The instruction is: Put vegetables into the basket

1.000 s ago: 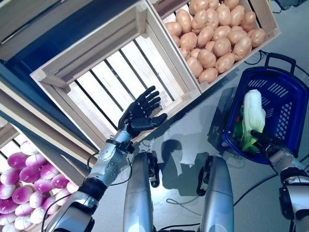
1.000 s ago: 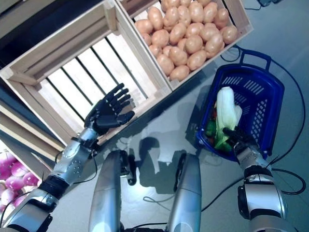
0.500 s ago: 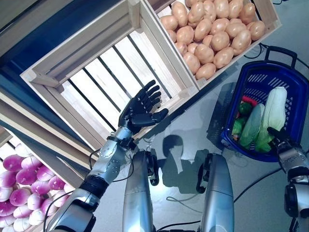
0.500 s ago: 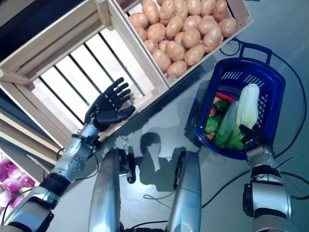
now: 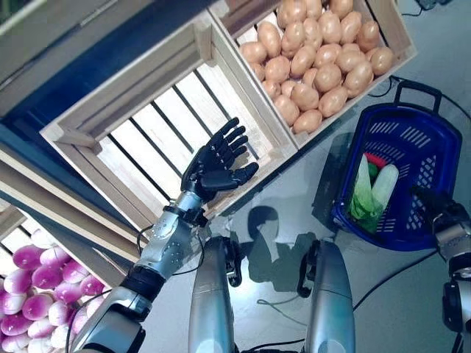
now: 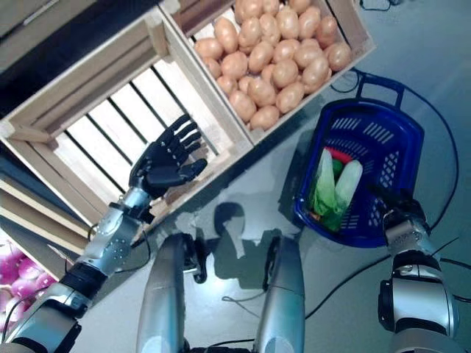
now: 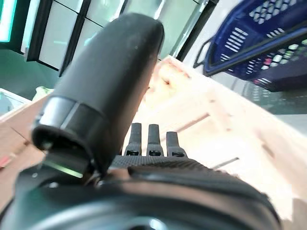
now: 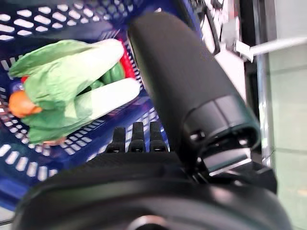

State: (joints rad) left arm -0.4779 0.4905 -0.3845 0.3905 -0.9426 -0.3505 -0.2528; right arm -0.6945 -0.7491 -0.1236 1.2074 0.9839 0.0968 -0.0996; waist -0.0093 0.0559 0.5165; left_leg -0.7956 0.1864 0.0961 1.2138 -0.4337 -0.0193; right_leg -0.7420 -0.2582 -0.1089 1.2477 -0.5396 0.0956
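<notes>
A blue plastic basket [image 5: 423,158] stands on the floor at the right. In it lies a pale green and white cabbage [image 5: 366,193], seen close up in the right wrist view [image 8: 72,81], on top of a red pepper [image 5: 375,159] and an orange vegetable [image 8: 19,103]. My right hand [image 5: 439,204] hovers at the basket's near right rim, fingers straight, thumb [image 8: 182,86] out, holding nothing. My left hand [image 5: 215,160] is raised open over the empty crate, fingers spread, nothing in it.
An empty slatted wooden crate [image 5: 154,140] sits under the left hand. A crate of potatoes [image 5: 316,51] stands beside it, just above the basket. Purple and white turnips [image 5: 29,294] lie in a bin at the lower left.
The right hand has let go of the cabbage, which now lies down in the basket, and has drawn back to the basket's right rim. The left hand has stayed open over the crate.
</notes>
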